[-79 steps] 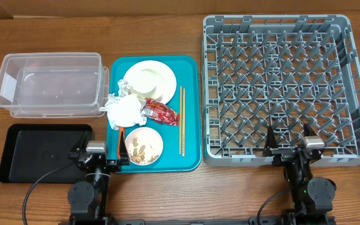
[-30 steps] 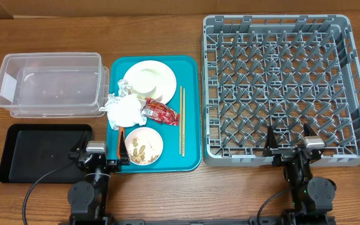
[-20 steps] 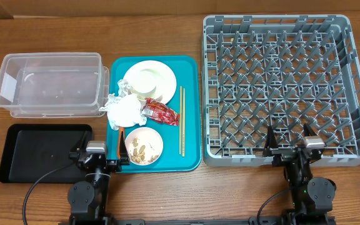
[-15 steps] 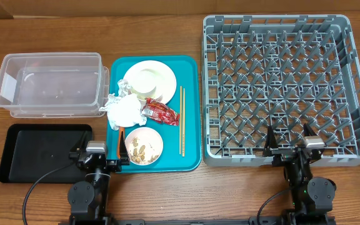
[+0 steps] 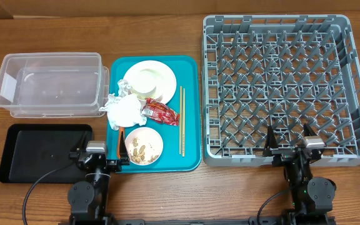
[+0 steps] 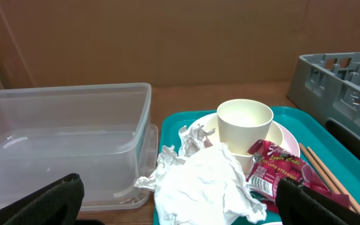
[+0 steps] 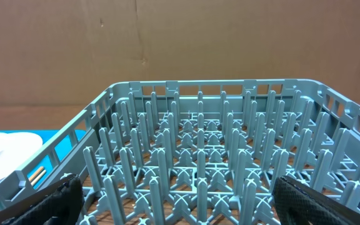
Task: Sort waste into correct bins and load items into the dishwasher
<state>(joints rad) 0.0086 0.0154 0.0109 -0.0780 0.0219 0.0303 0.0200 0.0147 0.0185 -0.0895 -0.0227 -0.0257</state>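
Both tools gape fully and hold nothing: left tool [image 5: 99, 155] at the tray's [image 5: 192, 62] 7 o'clock corner, right tool [image 5: 287, 147] at the rack's [image 5: 280, 87] 6 o'clock edge. The tissue [image 5: 124, 111] lies at the tray's left edge, at the wrapper's [image 5: 160, 113] 9 o'clock. It looks light, soft and crushable; pinch its raised crown.

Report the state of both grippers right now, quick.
Left gripper: open, holding nothing.
Right gripper: open, holding nothing.
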